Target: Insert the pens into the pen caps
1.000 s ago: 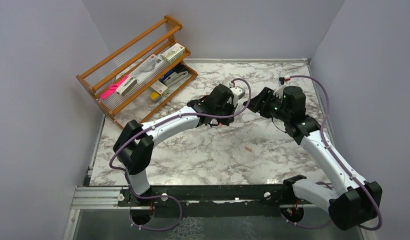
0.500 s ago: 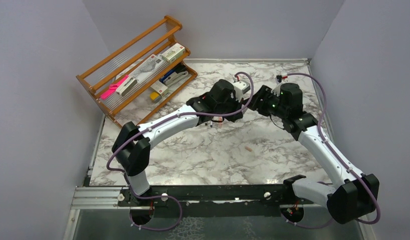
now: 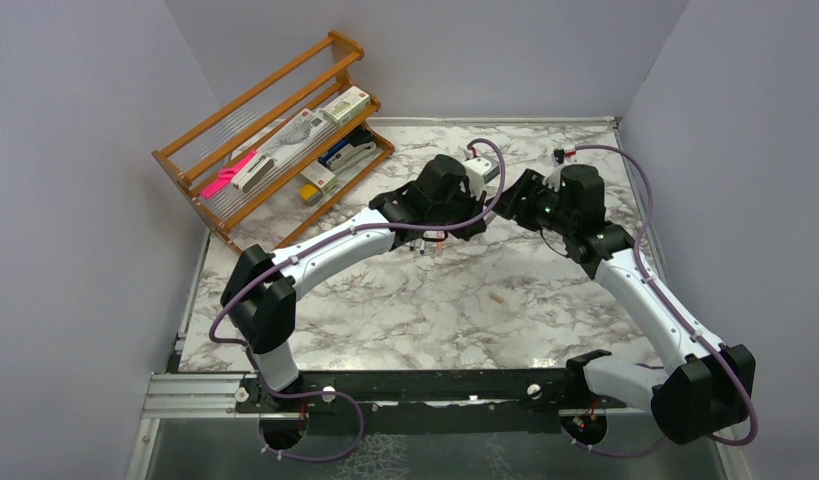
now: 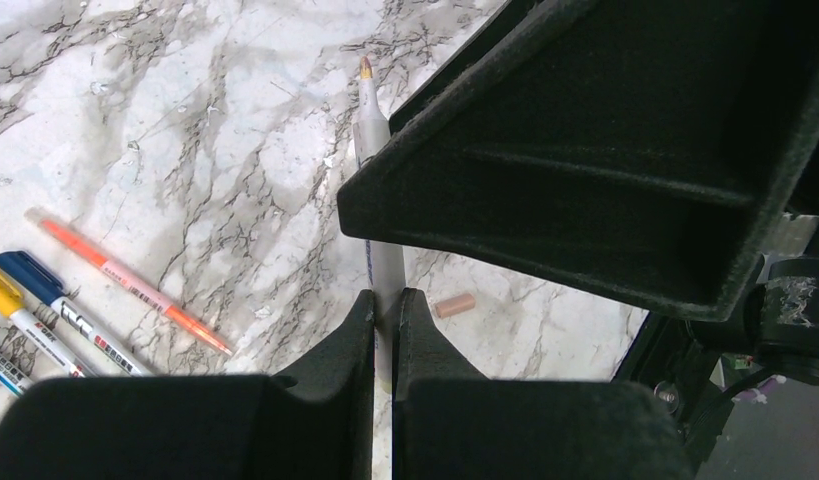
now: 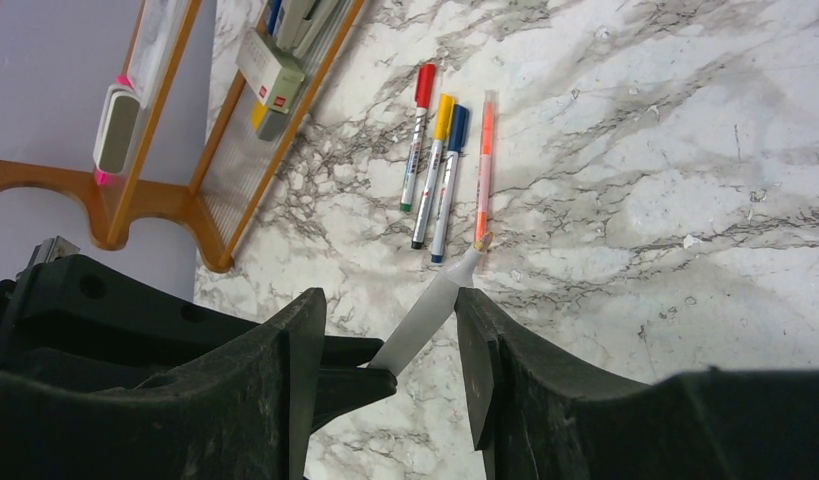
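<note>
My left gripper [image 4: 385, 310] is shut on a grey-white pen [image 4: 383, 265] whose brownish tip [image 4: 365, 68] points away from it. My right gripper [image 5: 388, 330] is open, and its jaws stand on either side of that pen [image 5: 425, 320], which lies close to the right finger [image 5: 475, 350]. The two grippers meet above the middle back of the table [image 3: 500, 200]. Red-capped [image 5: 417, 135], yellow-capped [image 5: 432, 170] and blue-capped [image 5: 448, 180] pens and a salmon-orange pen [image 5: 483, 170] lie side by side on the table. A pale pink cap [image 4: 454, 305] lies alone on the marble [image 3: 496, 297].
A wooden rack [image 3: 275, 140] with stationery and a bright pink bar [image 3: 228, 173] stands at the back left. Grey walls close in the table on the left, back and right. The black rail [image 3: 425, 385] runs along the near edge.
My left gripper has moved slightly back and to the right with the pen. My right wrist has shifted a little left, so the grippers are closer together.
</note>
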Tool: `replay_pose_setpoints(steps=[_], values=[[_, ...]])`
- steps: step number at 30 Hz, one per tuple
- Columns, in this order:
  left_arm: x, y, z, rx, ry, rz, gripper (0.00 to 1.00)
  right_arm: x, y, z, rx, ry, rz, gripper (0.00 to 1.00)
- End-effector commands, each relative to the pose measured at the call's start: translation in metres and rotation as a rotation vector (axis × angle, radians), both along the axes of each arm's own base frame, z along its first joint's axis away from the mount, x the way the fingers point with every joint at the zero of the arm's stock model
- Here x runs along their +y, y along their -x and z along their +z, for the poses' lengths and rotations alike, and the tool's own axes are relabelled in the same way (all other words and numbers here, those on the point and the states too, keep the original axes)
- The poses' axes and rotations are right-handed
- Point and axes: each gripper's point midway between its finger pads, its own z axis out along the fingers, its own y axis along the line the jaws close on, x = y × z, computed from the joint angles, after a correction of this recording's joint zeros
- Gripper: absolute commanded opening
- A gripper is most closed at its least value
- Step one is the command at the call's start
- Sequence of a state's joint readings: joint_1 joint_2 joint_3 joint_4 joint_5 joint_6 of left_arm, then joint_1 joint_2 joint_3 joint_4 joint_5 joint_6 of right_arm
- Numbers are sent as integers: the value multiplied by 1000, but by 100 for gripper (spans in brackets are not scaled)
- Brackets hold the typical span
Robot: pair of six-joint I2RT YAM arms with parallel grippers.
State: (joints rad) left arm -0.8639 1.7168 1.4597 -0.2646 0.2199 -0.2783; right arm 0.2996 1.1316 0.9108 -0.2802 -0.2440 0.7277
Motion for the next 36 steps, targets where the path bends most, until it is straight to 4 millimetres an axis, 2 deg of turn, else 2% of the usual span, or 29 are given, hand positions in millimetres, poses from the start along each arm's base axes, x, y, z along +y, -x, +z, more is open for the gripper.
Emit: replay_pose_setpoints(steps=[1, 6, 13, 24, 29, 33, 35, 36], values=[[-9, 4, 39, -53, 91, -19, 0, 1, -5, 21, -61, -5, 0, 51], [-3, -4, 31, -48, 69, 45, 0, -5, 0, 26, -50, 2, -25, 52], [-3, -9, 41, -66, 84, 70, 0, -12, 3, 16, 16, 16, -77, 64], [-10, 6, 63, -101, 159, -26, 0, -3, -7, 4, 33, -13, -55, 59], [-13, 12, 64, -98, 169, -68, 0, 2, -12, 10, 12, -31, -38, 47], [-14, 14, 58, -86, 166, -80, 0, 4, -13, 15, -18, -23, -18, 22], [-15, 15, 56, -80, 169, -82, 0, 4, -12, 16, -23, -24, -11, 4], [-15, 15, 55, -79, 170, -81, 0, 5, -11, 16, -24, -28, -4, 1]])
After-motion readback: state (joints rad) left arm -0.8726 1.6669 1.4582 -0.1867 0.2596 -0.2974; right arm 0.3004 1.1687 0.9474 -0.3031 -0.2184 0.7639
